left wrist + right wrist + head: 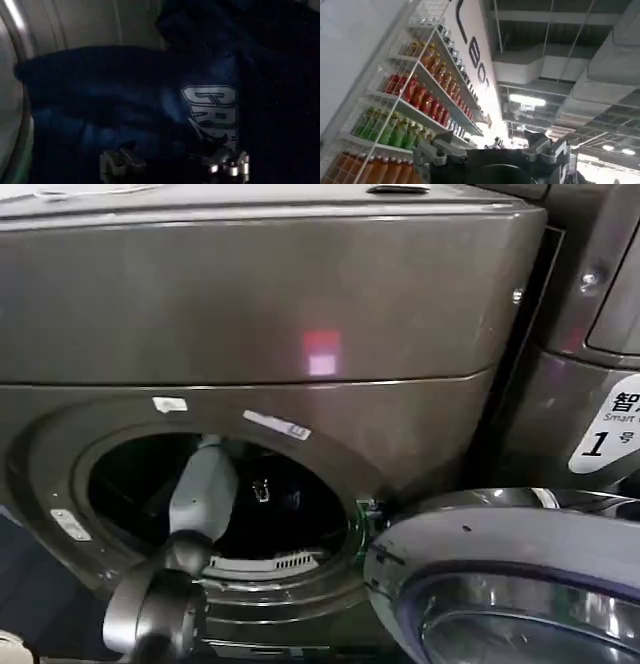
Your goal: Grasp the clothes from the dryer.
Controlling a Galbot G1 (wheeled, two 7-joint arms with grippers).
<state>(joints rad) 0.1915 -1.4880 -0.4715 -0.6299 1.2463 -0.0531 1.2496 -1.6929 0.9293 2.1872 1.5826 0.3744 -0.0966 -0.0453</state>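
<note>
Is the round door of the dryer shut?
No, the dryer has its glass door swung open, and the left arm reaches into the dark drum.

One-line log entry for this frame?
left pincer: open, inside dryer drum, above clothes | right pincer: open, pointing up toward drink shelves | clothes: not yet grasped

The head camera looks forward and down, close on the bronze-grey metal dryer (270, 304). The left wrist camera sits inside its drum, near the dark navy fabric bundle (150, 100) — seemingly the dark porthole interior both share. The right wrist camera tilts up toward wire shelves of coloured bottles (415, 95) and ceiling.
</note>
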